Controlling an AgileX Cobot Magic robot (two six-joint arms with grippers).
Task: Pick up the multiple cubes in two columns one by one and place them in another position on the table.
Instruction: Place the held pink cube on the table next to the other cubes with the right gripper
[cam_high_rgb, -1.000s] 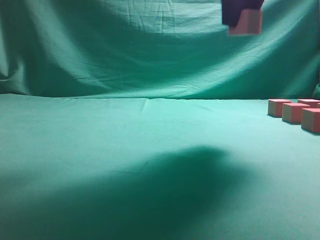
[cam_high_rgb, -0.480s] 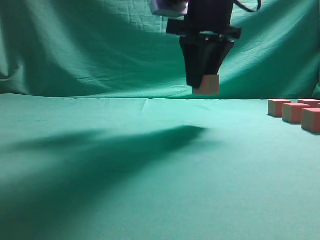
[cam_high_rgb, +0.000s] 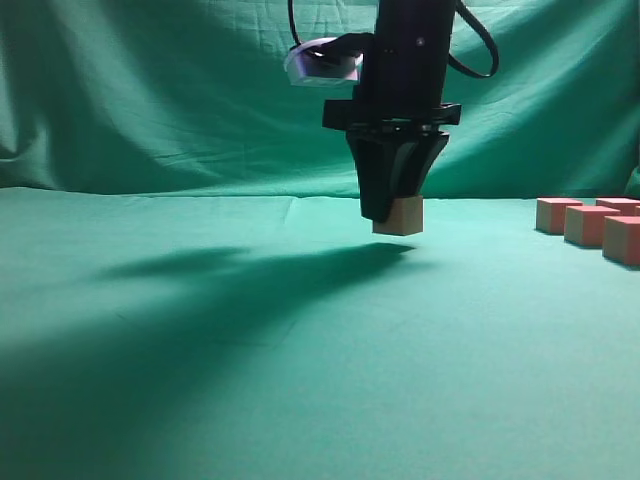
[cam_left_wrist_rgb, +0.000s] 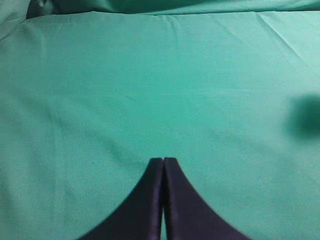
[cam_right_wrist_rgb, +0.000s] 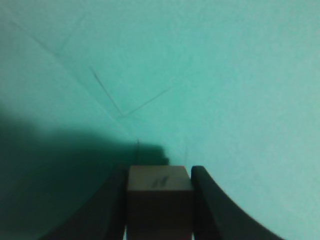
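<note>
My right gripper (cam_high_rgb: 392, 212) hangs over the middle of the teal-green table (cam_high_rgb: 200, 330), shut on a cube (cam_high_rgb: 401, 216) that it holds just above the cloth. In the right wrist view the cube (cam_right_wrist_rgb: 159, 192) sits between the two dark fingers (cam_right_wrist_rgb: 159, 175). Four more cubes (cam_high_rgb: 590, 225) with reddish-pink tops stand at the right edge of the exterior view. My left gripper (cam_left_wrist_rgb: 163, 160) is shut and empty over bare cloth in the left wrist view; it does not show in the exterior view.
A wrinkled green backdrop curtain (cam_high_rgb: 180, 90) hangs behind the table. The right arm's shadow (cam_high_rgb: 230, 275) lies across the cloth to the left of the held cube.
The right gripper has come down and leftward with the cube, from the top of the exterior view to just above the table's middle.
</note>
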